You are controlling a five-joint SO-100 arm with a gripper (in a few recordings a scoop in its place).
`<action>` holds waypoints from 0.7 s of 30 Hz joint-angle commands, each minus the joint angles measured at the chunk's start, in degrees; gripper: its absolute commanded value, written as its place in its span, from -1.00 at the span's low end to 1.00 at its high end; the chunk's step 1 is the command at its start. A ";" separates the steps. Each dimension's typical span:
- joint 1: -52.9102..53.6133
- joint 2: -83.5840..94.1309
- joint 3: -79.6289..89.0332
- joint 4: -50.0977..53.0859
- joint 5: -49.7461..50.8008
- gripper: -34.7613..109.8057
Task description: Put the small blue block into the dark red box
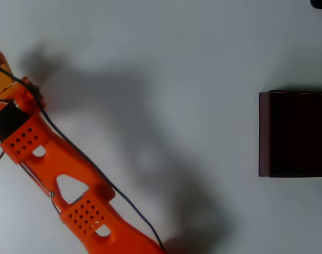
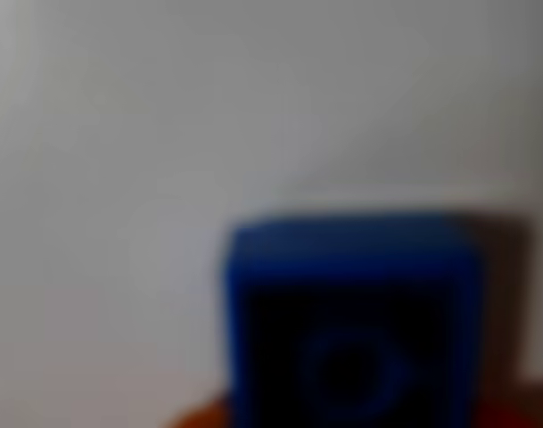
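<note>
Small blue block (image 2: 351, 312): rigid, likely light (blurred, close to lens); grip flat opposite sides.
Jaws: nearly closed.
Dark red box (image 1: 294, 134): well apart.

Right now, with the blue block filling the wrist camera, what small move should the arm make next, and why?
Probably swing the arm toward the dark red box, rightward in the overhead view. The blue block sits blurred and very close in the wrist view, with a bit of orange below it, so it looks held, though I can't confirm the grip. The box is far across the white table.
</note>
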 commanded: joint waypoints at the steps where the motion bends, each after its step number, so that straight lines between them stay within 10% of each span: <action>1: 0.35 0.70 -2.81 0.18 -0.44 -0.51; 11: 6.42 14.41 -1.49 12.92 -17.75 -0.51; 21: 18.90 55.99 50.98 12.83 -37.18 -0.51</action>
